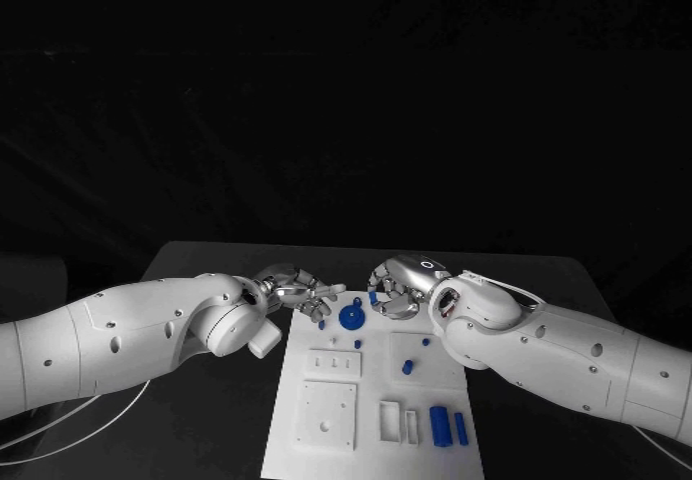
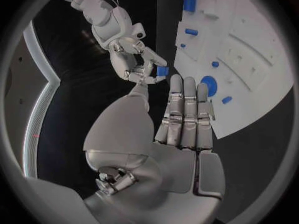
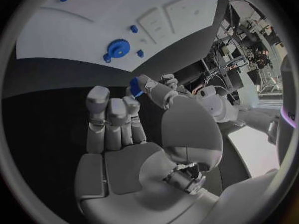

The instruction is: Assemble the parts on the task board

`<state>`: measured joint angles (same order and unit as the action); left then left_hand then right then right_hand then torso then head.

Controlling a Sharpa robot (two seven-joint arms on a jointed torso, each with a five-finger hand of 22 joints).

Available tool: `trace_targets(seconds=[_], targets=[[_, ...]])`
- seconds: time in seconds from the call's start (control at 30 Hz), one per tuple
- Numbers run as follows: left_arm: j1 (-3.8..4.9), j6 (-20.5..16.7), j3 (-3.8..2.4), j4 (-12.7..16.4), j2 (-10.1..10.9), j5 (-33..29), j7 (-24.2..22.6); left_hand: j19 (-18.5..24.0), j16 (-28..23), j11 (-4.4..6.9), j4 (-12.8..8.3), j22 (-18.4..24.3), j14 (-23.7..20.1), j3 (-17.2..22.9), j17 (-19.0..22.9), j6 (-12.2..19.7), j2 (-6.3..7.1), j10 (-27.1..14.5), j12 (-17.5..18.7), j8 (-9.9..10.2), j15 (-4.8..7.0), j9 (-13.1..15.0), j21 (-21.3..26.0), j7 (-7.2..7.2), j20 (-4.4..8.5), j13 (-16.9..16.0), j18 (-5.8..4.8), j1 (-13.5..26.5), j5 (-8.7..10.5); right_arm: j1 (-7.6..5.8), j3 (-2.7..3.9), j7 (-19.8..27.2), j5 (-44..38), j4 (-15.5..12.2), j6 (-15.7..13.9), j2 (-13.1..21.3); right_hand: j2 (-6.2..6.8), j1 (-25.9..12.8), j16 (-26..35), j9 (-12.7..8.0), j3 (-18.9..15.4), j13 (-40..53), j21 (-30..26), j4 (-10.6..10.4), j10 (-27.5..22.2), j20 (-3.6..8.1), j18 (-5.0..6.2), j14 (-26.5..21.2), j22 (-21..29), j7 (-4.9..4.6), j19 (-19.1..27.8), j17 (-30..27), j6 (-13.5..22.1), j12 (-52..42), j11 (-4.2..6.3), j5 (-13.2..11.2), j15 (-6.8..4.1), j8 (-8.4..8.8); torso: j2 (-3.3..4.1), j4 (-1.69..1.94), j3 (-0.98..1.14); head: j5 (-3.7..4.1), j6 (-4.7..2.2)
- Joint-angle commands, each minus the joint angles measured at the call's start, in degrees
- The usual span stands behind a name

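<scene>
Head view: right hand [image 1: 397, 287] (pinching part [image 3: 135, 87])

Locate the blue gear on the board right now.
In the head view the blue gear lies on the task board at its far end, between the left hand and the right hand.

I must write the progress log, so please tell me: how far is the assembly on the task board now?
Early stage, it seems. A blue gear already sits at the far end of the task board. The right hand pinches a small blue part; the left hand holds nothing. Two blue cylinders and small blue pieces still lie on the board.
</scene>
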<state>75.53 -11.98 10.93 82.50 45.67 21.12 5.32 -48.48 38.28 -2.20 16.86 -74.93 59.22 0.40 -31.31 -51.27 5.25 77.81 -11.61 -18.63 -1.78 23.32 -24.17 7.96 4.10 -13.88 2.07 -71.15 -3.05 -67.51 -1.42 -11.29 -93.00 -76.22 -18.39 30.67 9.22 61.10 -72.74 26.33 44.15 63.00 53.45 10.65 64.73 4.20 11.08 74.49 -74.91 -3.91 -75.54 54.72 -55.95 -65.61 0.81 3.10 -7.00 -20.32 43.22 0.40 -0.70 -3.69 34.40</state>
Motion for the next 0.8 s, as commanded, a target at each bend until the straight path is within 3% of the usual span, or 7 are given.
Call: trace_targets(seconds=[0.03,0.1,0.2,0.37,0.5,0.8], targets=[[0.03,3.8,-0.01,0.5,-0.3,2.0,2.8,1.1,-0.6,-0.18,0.0,-1.1,-1.1,-0.3,0.2,-0.2,0.21,-1.1,0.6,0.2,-0.32,-0.1,0.4,0.27,-0.34,-0.1,-0.30,2.0,0.19,0.03,-0.04,-2.0,-1.8,-0.3,1.3,-0.5,0.46,0.0,0.1,0.8,0.2,0.0,0.3,0.1,-0.1,0.27,3.92,0.1,-0.8,-1.36,-0.2,0.1,-1.9,-0.1,0.34,-0.3,-0.33,-0.11,0.03,-0.09,0.00,-0.25,-0.04],[0.03,4.0,-0.01,0.8,-0.3,2.0,2.8,1.4,-0.7,-0.22,0.0,-1.1,-1.4,-0.1,0.3,-0.3,0.20,-1.4,0.7,0.2,-0.45,-0.2,0.5,0.26,-0.47,-0.2,-0.22,2.8,0.19,0.03,-0.07,-2.0,-1.8,-0.4,1.5,-0.7,0.53,0.0,0.1,0.8,0.3,0.0,0.3,0.2,-0.1,0.27,3.92,0.1,-0.8,-1.36,-0.2,0.1,-1.9,-0.1,0.34,-0.3,-0.33,-0.11,0.03,-0.07,-0.02,-0.35,-0.06],[0.02,4.2,-0.01,0.8,-0.5,1.6,2.6,1.8,-0.8,-0.31,0.0,-1.1,-1.8,0.3,0.3,-0.5,0.06,-1.8,0.9,0.2,-0.63,-0.2,0.5,0.22,-0.68,-0.4,-0.10,3.7,0.19,0.05,-0.12,-2.0,-1.8,-0.5,1.7,-1.2,0.56,0.0,0.1,0.8,0.3,0.0,0.3,0.2,-0.1,0.27,3.92,0.1,-0.8,-1.37,-0.2,0.1,-1.9,-0.1,0.34,-0.3,-0.33,-0.11,0.28,0.52,-0.17,0.22,-0.30],[0.02,3.9,-0.01,1.0,-0.5,0.1,2.8,2.4,-0.9,-0.57,-0.3,-1.2,-2.3,1.0,0.4,-0.6,-1.15,-2.7,1.3,0.2,-0.85,-0.2,0.6,0.22,-0.92,-0.6,0.07,2.4,0.19,0.06,-0.29,-1.9,-1.9,-0.8,1.8,-1.9,0.55,0.0,0.1,0.9,0.3,0.0,0.3,0.2,-0.1,0.26,3.92,0.1,-0.8,-1.37,-0.2,0.1,-1.9,-0.1,0.34,-0.3,-0.33,-0.11,0.26,0.35,-0.17,0.42,-0.42],[0.02,4.0,-0.01,1.0,-0.6,0.0,2.6,2.6,-0.8,-0.62,-0.3,-1.2,-2.3,0.9,0.4,-0.7,-1.76,-2.8,1.4,0.2,-0.90,-0.3,0.4,0.24,-1.02,-0.8,0.11,1.1,0.18,0.09,-0.41,-1.9,-2.1,-1.1,2.0,-2.3,0.54,0.0,0.1,0.9,0.3,0.0,0.3,0.2,-0.1,0.26,3.92,0.1,-0.8,-1.37,-0.2,0.1,-1.9,-0.1,0.33,-0.3,-0.33,-0.10,0.22,0.44,-0.08,0.43,-0.39],[0.02,4.2,-0.01,1.2,-0.8,-0.2,2.5,2.7,-0.6,-0.59,-0.3,-1.2,-2.3,0.4,0.3,-0.8,-2.82,-2.8,1.4,0.2,-0.91,-0.3,0.2,0.20,-1.07,-1.2,0.15,-0.4,0.17,0.24,-0.82,-1.7,-2.1,-0.9,2.1,-3.2,0.58,0.0,0.2,0.9,0.3,0.0,0.3,0.2,-0.1,0.24,3.92,0.1,-0.8,-1.38,-0.2,0.1,-1.9,-0.1,0.33,-0.3,-0.32,-0.10,0.33,0.47,-0.08,0.35,-0.41]])
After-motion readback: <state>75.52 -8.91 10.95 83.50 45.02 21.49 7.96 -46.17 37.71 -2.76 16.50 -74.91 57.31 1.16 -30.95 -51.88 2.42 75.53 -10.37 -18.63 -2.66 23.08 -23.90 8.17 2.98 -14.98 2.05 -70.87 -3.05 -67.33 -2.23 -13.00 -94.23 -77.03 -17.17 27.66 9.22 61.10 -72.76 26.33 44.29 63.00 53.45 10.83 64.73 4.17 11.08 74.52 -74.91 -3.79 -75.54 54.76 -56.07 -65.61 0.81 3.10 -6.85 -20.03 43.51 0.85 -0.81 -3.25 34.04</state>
